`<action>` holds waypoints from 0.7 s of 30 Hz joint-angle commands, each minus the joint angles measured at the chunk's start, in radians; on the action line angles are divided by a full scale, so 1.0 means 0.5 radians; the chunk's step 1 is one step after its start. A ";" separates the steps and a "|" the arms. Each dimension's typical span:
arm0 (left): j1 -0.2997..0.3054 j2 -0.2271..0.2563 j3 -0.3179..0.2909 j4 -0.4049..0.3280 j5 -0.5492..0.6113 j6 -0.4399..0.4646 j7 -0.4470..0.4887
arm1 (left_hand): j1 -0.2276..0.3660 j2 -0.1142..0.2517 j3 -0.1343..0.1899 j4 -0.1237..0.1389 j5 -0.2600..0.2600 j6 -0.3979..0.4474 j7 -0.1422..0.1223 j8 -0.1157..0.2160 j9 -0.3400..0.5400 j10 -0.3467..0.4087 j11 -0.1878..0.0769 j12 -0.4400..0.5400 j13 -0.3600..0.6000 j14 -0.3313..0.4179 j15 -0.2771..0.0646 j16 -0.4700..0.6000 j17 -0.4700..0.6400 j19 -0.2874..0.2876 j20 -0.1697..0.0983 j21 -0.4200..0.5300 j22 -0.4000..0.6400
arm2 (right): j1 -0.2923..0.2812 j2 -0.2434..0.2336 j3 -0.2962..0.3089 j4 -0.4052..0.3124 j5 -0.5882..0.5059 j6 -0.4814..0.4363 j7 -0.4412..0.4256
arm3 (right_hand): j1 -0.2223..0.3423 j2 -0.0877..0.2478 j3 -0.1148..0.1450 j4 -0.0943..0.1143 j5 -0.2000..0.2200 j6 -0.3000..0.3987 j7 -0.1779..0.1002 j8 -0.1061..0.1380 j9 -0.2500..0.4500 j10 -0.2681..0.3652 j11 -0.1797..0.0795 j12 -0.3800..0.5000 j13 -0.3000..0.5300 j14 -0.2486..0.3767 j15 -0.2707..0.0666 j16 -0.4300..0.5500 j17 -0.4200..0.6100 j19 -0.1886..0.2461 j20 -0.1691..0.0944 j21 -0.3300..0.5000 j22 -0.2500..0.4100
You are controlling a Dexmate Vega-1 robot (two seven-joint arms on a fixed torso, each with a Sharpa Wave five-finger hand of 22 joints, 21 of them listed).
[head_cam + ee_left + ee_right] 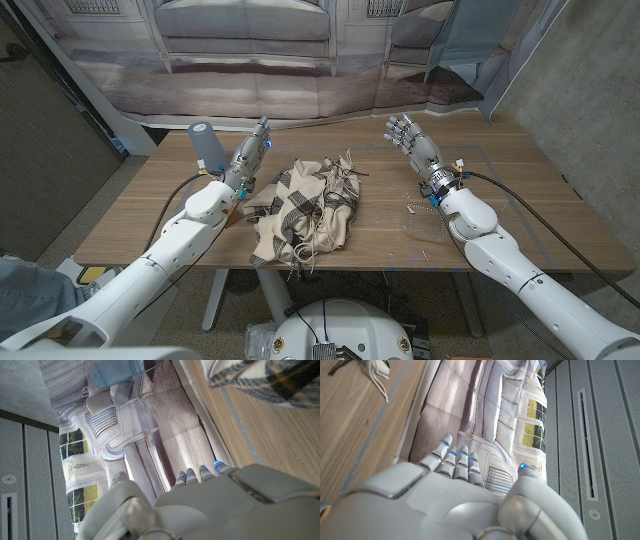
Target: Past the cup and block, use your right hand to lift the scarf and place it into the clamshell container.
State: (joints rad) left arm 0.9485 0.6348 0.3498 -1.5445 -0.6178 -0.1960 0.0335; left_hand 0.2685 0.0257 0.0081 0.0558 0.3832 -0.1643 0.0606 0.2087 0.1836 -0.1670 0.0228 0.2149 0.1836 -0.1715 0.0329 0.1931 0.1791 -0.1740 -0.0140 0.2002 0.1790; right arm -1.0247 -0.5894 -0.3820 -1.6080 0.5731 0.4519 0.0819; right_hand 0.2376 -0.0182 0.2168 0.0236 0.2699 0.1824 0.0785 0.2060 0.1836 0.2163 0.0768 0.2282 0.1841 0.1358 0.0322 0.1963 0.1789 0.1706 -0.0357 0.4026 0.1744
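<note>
— Where's the scarf [305, 210]?
— Crumpled in a heap mid-table [480, 190], cream with dark plaid, fringe trailing.
— And the right hand [412, 140]?
— Right of the scarf, well apart, raised, fingers spread, holding nothing.
— The left hand [250, 153]?
— Just left of the scarf, fingers extended, empty. A grey cup [204, 146] stands beyond it, further left.

The scarf [308, 208] is cream with a dark plaid pattern of black and grey stripes and pale fringe. The table [520, 200] is light brown wood grain. The cup [204, 146] is grey-blue. Both hands, left hand [252, 150] and right hand [412, 140], are grey with small blue lights at the fingertips [446, 443]; the arms are white.
</note>
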 commanded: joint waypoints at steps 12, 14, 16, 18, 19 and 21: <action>0.087 0.047 -0.042 -0.061 0.013 -0.031 0.030 | 0.029 0.003 -0.011 0.002 0.007 0.009 -0.001 -0.002 0.007 0.003 -0.006 0.002 0.005 -0.117 -0.001 0.001 0.009 -0.209 0.014 0.002 0.007 | -0.041 -0.029 -0.038 -0.095 -0.157 0.044 -0.050 | 0.019 0.005 0.003 -0.011 -0.009 0.006 -0.020 -0.010 0.012 0.028 -0.003 0.001 0.003 0.014 -0.005 -0.005 0.011 0.023 -0.014 -0.019 0.011; 0.090 0.048 -0.047 -0.064 0.010 -0.044 0.025 | 0.029 0.003 -0.011 0.002 0.007 0.011 -0.001 -0.002 0.007 0.004 -0.006 0.002 0.005 -0.116 0.000 0.001 0.009 -0.209 0.014 0.002 0.007 | -0.040 -0.030 -0.042 -0.095 -0.168 0.051 -0.048 | 0.019 0.005 0.003 -0.012 -0.009 0.007 -0.021 -0.009 0.012 0.028 -0.003 0.001 0.003 0.014 -0.003 -0.005 0.011 0.023 -0.014 -0.020 0.011; 0.097 0.055 -0.052 -0.078 0.023 -0.048 0.038 | 0.030 0.004 -0.012 0.002 0.007 0.015 -0.004 -0.001 0.007 0.005 -0.004 0.002 0.005 -0.115 -0.001 0.001 0.009 -0.208 0.014 0.003 0.007 | -0.038 -0.026 -0.046 -0.094 -0.169 0.054 -0.046 | 0.020 0.005 0.003 -0.013 -0.010 0.007 -0.022 -0.010 0.012 0.029 -0.002 0.001 0.003 0.014 -0.002 -0.006 0.011 0.024 -0.014 -0.022 0.011; 0.103 0.064 -0.060 -0.089 0.015 -0.038 0.039 | 0.031 0.004 -0.013 0.002 0.006 0.015 -0.003 -0.001 0.007 0.007 -0.006 0.002 0.005 -0.114 -0.001 0.001 0.009 -0.208 0.014 0.003 0.007 | -0.035 -0.023 -0.052 -0.090 -0.173 0.060 -0.041 | 0.020 0.006 0.003 -0.014 -0.010 0.008 -0.022 -0.009 0.012 0.028 -0.005 0.000 0.003 0.014 -0.001 -0.006 0.011 0.023 -0.014 -0.024 0.011; 0.102 0.068 -0.062 -0.089 0.017 -0.038 0.037 | 0.031 0.004 -0.013 0.002 0.006 0.014 -0.004 -0.002 0.007 0.007 -0.006 0.002 0.005 -0.113 -0.001 0.001 0.009 -0.207 0.015 0.003 0.007 | -0.034 -0.021 -0.056 -0.086 -0.178 0.066 -0.038 | 0.020 0.006 0.002 -0.014 -0.010 0.007 -0.023 -0.010 0.012 0.027 -0.006 -0.001 0.003 0.015 -0.002 -0.006 0.011 0.023 -0.015 -0.025 0.011; 0.107 0.069 -0.068 -0.095 0.016 -0.037 0.047 | 0.032 0.004 -0.014 0.002 0.006 0.016 -0.004 -0.001 0.007 0.008 -0.005 0.002 0.005 -0.112 -0.001 0.002 0.009 -0.207 0.016 0.003 0.007 | -0.032 -0.016 -0.061 -0.080 -0.182 0.075 -0.034 | 0.021 0.006 0.002 -0.015 -0.011 0.006 -0.025 -0.011 0.012 0.029 -0.003 -0.001 0.003 0.015 -0.003 -0.006 0.011 0.024 -0.015 -0.026 0.011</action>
State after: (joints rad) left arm 0.9896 0.6581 0.3286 -1.5770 -0.6120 -0.2112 0.0482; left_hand 0.2706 0.0279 0.0055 0.0533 0.3832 -0.1643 0.0606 0.2087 0.1836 -0.1634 0.0192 0.2149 0.1836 -0.1714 0.0328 0.1930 0.1791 -0.1740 -0.0141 0.2002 0.1790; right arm -1.0405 -0.6007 -0.4004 -1.6472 0.5064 0.4739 0.0646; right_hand 0.2376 -0.0182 0.2167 0.0236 0.2660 0.1843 0.0767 0.2060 0.1887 0.2216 0.0714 0.2282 0.1839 0.1357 0.0322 0.1963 0.1788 0.1761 -0.0412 0.3948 0.1744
